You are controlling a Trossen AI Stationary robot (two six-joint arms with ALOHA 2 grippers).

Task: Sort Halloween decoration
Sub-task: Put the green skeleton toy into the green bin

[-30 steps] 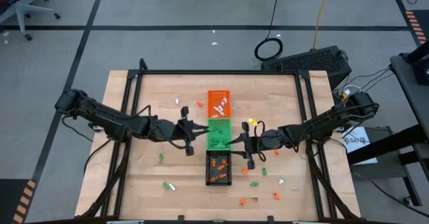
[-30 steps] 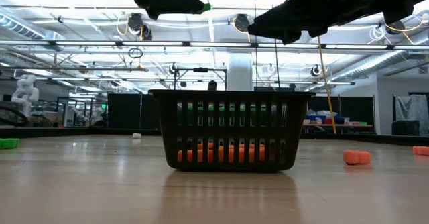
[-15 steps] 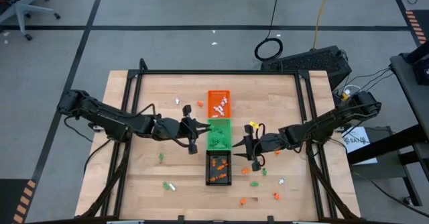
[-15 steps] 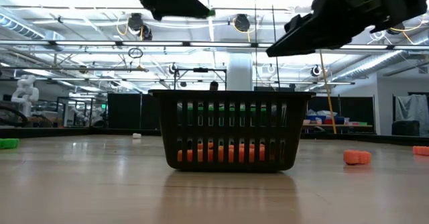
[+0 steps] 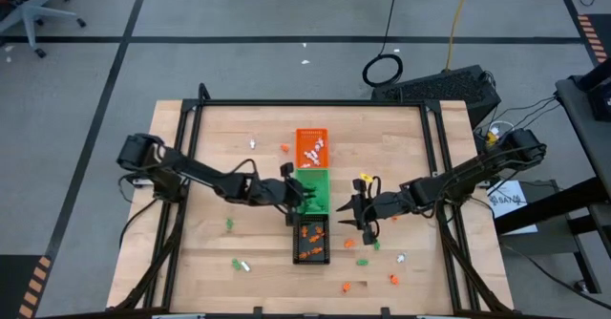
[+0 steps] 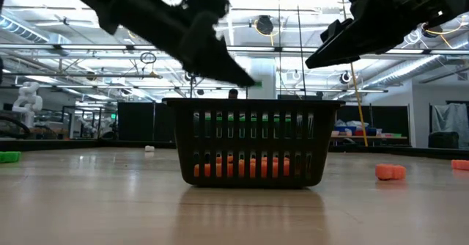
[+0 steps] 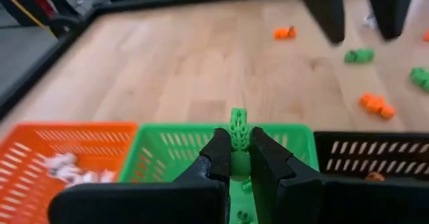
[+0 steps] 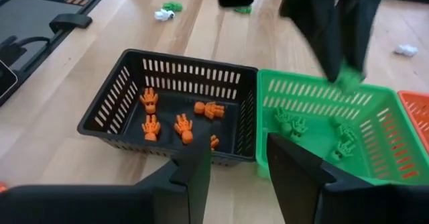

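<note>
Three small trays stand in a row at the table's middle: orange (image 5: 311, 149), green (image 5: 313, 187) and black (image 5: 311, 241). White trinkets lie in the orange tray, green ones (image 8: 288, 122) in the green tray, orange ones (image 8: 151, 113) in the black tray. My left gripper (image 7: 238, 143) is shut on a green trinket (image 7: 238, 125) just above the green tray (image 7: 167, 150). My right gripper (image 8: 241, 163) stands open with nothing between its fingers, to the right of the black tray (image 8: 114, 103) and green tray, above the table. My left gripper pinches the green trinket's lower part (image 7: 238, 138) between its two fingertips; the trinket's upper end sticks out beyond them. The fingers slant down from the table's left side. The trinket is lifted clear, over the green tray's inside.
Loose orange, green and white trinkets lie scattered on the wood: near the orange tray (image 5: 284, 148), at the left (image 5: 230, 224), at the near left (image 5: 239, 264), and at the near right (image 5: 392, 279). A black frame (image 5: 315, 103) rims the table.
My left gripper has gone down and toward the table's right, from beside the trays to just over the green tray, keeping the green trinket pinched. My right gripper has shifted a little toward the table's right edge and stayed open.
</note>
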